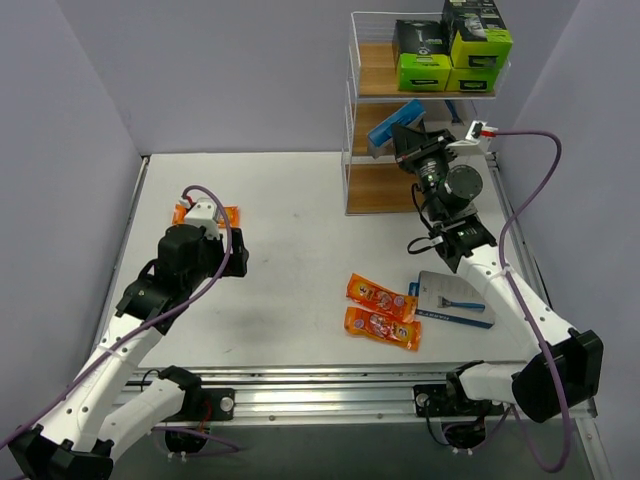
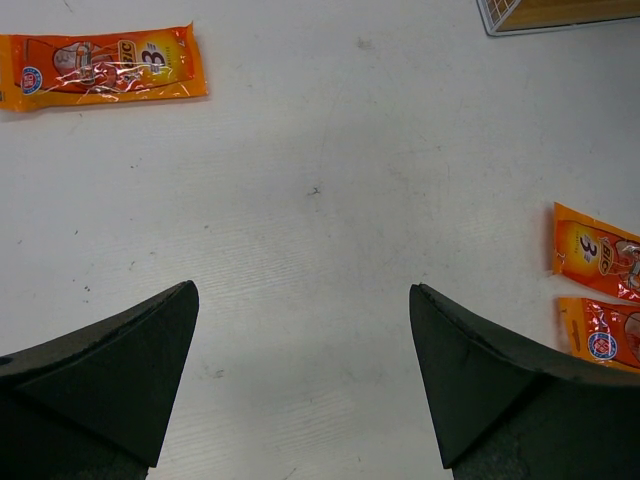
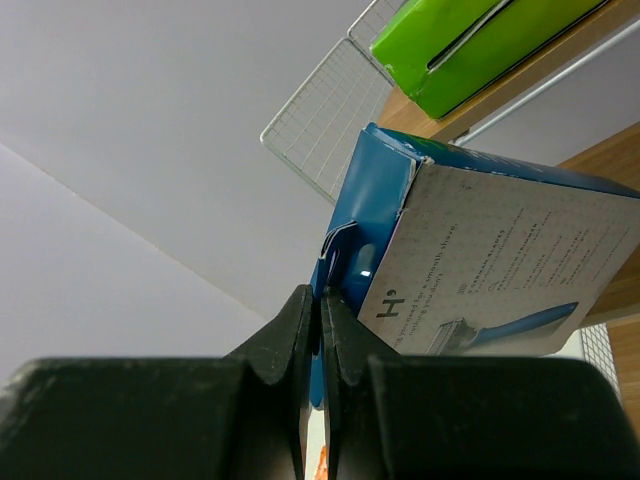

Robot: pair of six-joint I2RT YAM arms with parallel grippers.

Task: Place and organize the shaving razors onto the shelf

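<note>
My right gripper [image 3: 320,300] is pinched shut on the thin hang tab of the blue and white box, tilted at the front edge of the shelf [image 1: 352,120], middle tier. I'd level it and slide it well in before releasing. My left gripper [image 2: 302,290] gapes wide, empty, above the table near the glossy orange packets [image 2: 100,65].
</note>
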